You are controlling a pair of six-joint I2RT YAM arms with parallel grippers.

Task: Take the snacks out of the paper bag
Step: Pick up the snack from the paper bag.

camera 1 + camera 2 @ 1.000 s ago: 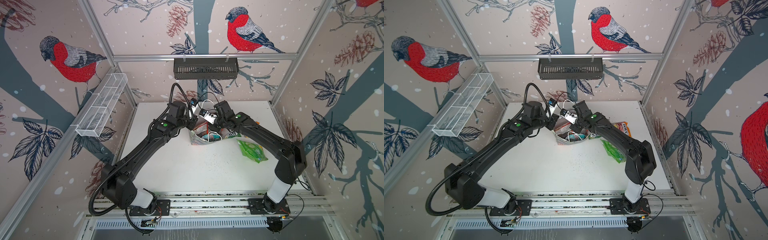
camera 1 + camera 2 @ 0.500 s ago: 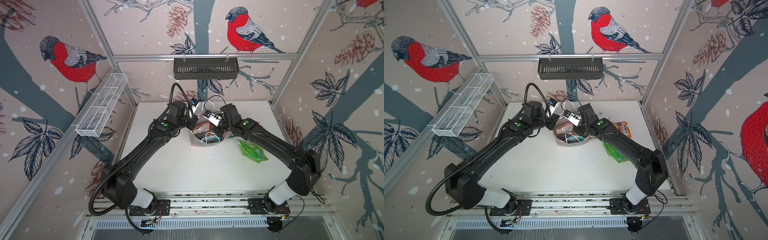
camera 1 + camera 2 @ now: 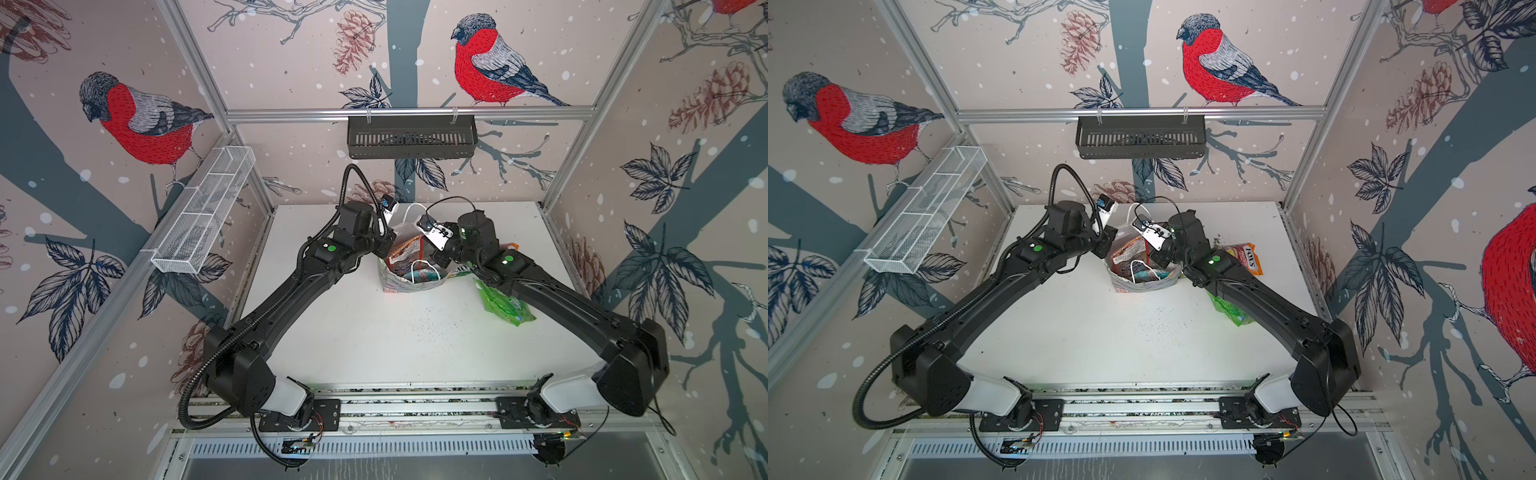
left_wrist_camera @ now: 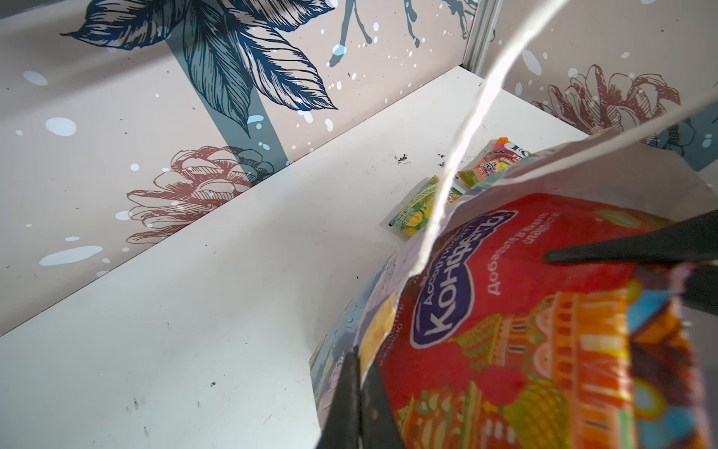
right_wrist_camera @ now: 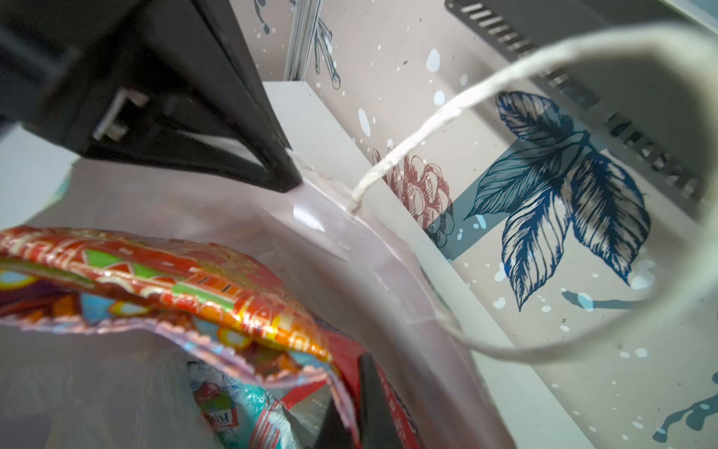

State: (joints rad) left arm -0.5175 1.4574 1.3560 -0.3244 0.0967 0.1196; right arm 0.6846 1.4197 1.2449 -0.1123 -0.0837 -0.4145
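The paper bag (image 3: 409,284) (image 3: 1142,286) stands at the table's back middle, its mouth open. My left gripper (image 4: 359,361) (image 3: 386,245) is shut on the bag's rim (image 4: 412,248). Inside, my right gripper (image 5: 351,388) (image 3: 434,259) is shut on the crinkled edge of the large red packet (image 5: 175,272) (image 4: 524,330). A teal packet (image 5: 241,404) lies deeper in the bag. Out on the table to the bag's right lie an orange-yellow FOX'S packet (image 3: 1246,257) (image 4: 493,159), a green-yellow packet (image 4: 419,210) and a bright green packet (image 3: 503,305), partly under my right arm.
A black slotted tray (image 3: 411,137) hangs on the back wall. A white wire basket (image 3: 203,212) hangs on the left wall. One white cord handle (image 5: 427,124) loops up close to the right wrist. Both forearms meet over the bag.
My right wrist has risen and its elbow has swung outward and toward the front. The left arm and the bag have stayed put.
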